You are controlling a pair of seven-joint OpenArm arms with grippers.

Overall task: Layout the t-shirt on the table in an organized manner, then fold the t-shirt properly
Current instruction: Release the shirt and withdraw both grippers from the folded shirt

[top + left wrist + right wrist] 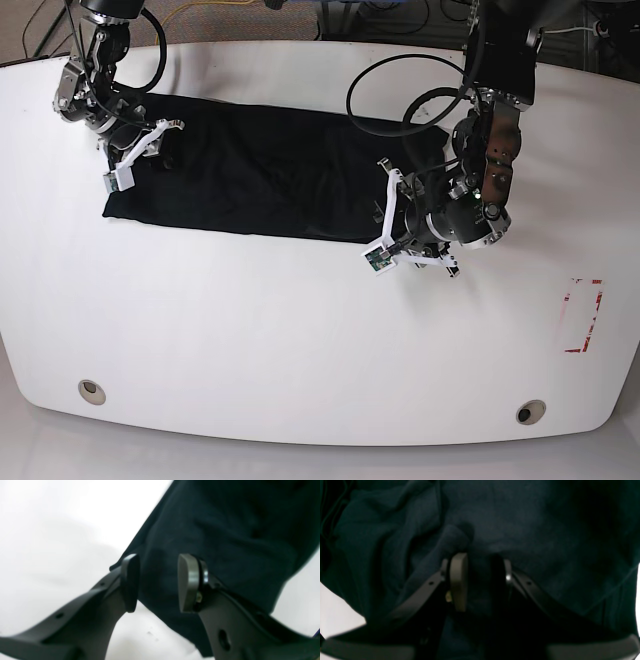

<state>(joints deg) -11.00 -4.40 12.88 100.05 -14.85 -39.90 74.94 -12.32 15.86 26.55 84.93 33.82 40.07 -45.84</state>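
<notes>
Shirt (250, 175) lies flat-ish near counter's (300, 340) far edge. Left claw (157, 582) is released over the hem; right claw (480, 580) pinches shirt. Lots of bare counter in front.

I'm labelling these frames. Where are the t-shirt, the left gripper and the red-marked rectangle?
t-shirt (250, 180): base view, middle of the cloth.
left gripper (158, 582): left wrist view, midway between the fingertips.
red-marked rectangle (583, 315): base view, its middle.

Grey carpet floor (250, 18) beyond far edge; loose cables (30, 25) at top left corner; bright even light.
</notes>
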